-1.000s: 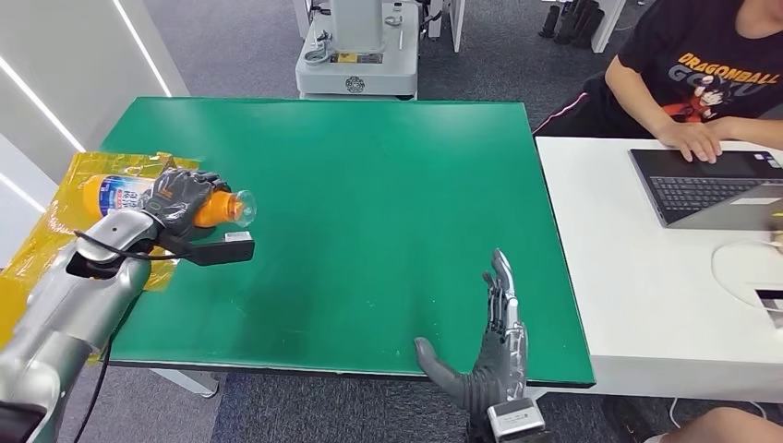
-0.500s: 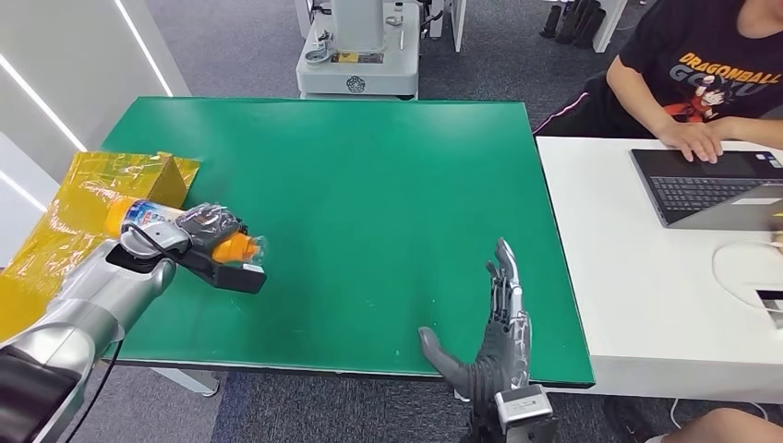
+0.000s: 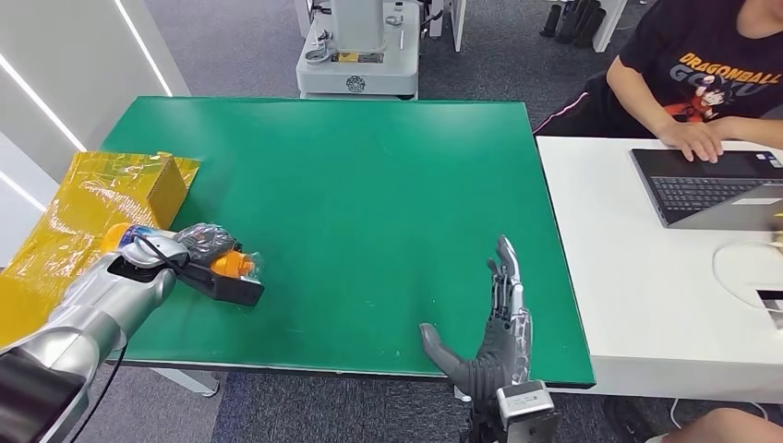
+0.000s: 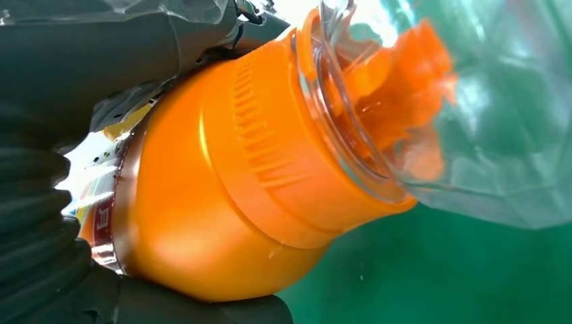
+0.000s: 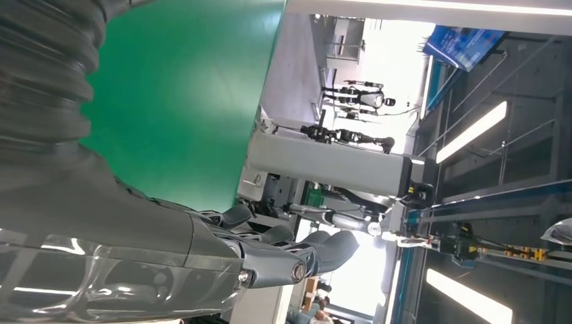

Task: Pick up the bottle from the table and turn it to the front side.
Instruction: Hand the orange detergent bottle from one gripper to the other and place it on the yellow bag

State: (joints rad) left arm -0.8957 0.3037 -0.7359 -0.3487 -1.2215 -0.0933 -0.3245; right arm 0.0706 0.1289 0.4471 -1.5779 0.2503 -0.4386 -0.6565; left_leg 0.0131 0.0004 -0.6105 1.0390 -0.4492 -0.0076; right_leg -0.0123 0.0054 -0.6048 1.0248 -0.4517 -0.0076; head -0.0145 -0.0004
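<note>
Two hands show from the head view. The left hand (image 3: 205, 245) grips the bottle (image 3: 226, 265) around its upper part, low over the near left part of the green bench (image 3: 369, 203), just beside the yellow bag (image 3: 83, 212) at the bench's left edge. The bottle lies roughly level, its orange top and clear cap pointing toward the bench's middle; whether it touches the surface I cannot tell. From the left wrist view, dark fingers (image 4: 101, 54) wrap the bottle below the orange neck. The right hand (image 3: 489, 341) stands at the bench's near edge, holding nothing, fingers straight and pointing away, thumb out to the side. At the white desk (image 3: 646, 277) to the right, a person (image 3: 702, 74) rests a hand on a laptop (image 3: 711, 185).
</note>
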